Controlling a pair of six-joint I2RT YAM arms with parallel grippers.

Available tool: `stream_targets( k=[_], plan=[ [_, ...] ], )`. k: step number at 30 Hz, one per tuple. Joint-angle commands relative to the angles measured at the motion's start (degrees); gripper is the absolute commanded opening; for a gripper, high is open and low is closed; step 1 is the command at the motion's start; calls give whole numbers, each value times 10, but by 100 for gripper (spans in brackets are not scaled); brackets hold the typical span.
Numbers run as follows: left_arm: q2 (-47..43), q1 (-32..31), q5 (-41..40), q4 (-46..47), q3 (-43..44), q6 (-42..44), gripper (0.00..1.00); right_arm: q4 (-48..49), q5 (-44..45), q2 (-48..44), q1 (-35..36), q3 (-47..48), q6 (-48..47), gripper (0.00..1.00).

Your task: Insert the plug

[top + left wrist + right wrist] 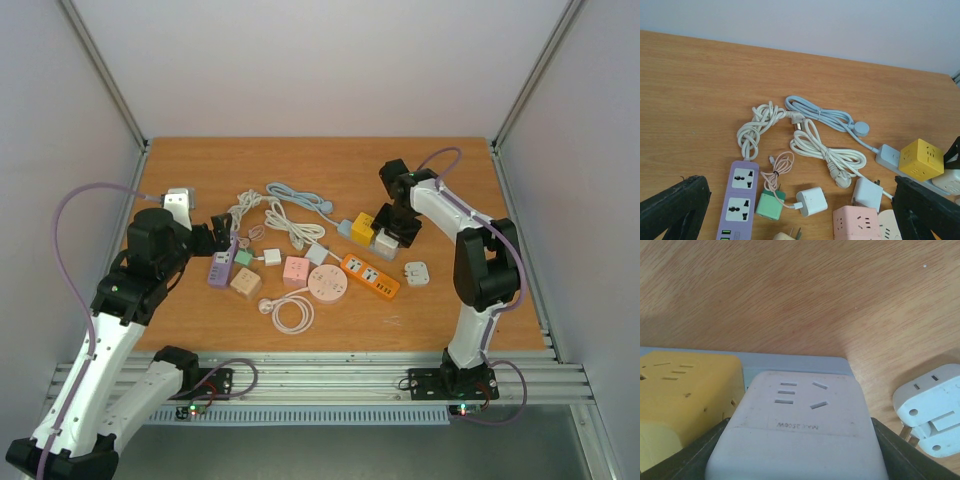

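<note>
Room: bare table (330,165) behind the cords (285,215); far edge well apart.
Plug: white cube (795,410) at grey strip (790,362), just beside yellow cube (685,390).
Right gripper (388,236): I pinch the white cube, forearm angled down.
Left gripper (222,240): spread wide, over purple strip (740,195).

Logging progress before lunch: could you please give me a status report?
Left pincer open, empty. Right pincer shut on white cube adapter at grey strip. Yellow cube close alongside.
</note>
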Motion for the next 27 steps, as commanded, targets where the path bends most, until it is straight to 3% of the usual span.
stream_targets(
  k=[1,27],
  plan=[
    [1,-1,-9,24,-5,10,100,-10,5,12,-2,13,1,43],
    [-1,-1,-16,23,-5,12,99,32,19,100,-7,-33,15,41]
  ],
)
